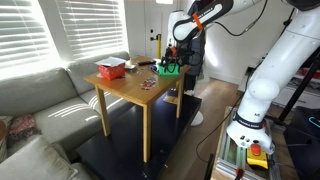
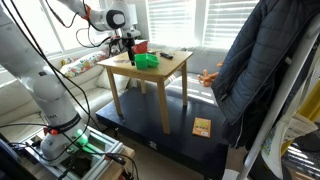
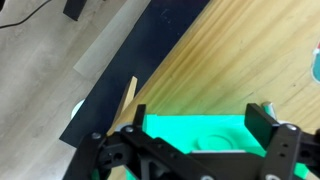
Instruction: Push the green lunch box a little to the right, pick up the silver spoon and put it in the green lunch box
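Green plastic fills the 6 o'clock part of the wrist view: the green lunch box (image 3: 200, 128) lies on the wooden table (image 3: 240, 50), right under the gripper (image 1: 172, 58). The jaws stand apart and grip nothing. One of the fingers (image 3: 268, 125) is at 4 o'clock of the frame and its partner at 8 o'clock, with the box showing between them. Whether either finger touches a wall cannot be told.

In both exterior views the box sits at the arm's end of the table top. A red container (image 1: 110, 69) stands well apart at 10 o'clock of the table's centre, so it should not be in the way.

The step in hand looks like the sideways push. To do it well, I would keep the jaws spread and low and lay one finger flat against a long wall, near its middle, so the shallow box slides instead of spinning. The stroke should be slow and short, since only a small shift is asked for.

The table edge runs close by at 9 o'clock of the box in the wrist view. That makes overshooting or tipping the box the main risk.

Which small item is the silver spoon I cannot tell at this size. The box should end with its open top clear for the drop.
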Robot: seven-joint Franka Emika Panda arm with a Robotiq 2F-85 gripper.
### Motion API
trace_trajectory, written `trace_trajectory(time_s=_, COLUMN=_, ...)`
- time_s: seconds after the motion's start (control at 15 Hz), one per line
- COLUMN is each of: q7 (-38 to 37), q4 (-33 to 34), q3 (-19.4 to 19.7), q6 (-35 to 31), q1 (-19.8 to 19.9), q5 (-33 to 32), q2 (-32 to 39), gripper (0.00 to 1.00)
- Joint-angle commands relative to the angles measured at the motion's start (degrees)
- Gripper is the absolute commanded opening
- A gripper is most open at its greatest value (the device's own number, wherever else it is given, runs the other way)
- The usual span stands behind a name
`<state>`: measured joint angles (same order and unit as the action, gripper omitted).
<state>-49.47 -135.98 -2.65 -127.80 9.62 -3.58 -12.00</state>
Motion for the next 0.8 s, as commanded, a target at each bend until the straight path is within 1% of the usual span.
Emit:
trace_trajectory(time_s=0.0, q7=-0.9, q4=2.2, q3=1.2, q6=-1.8, q1=-0.7, q5=-1.5, q2=2.9, gripper=1.0)
trace_trajectory(time_s=0.73, q7=-1.5, q4=5.9, q3=4.0, q6=-6.5, q1=-0.5, q5=-4.1, q2=7.3, gripper=1.0)
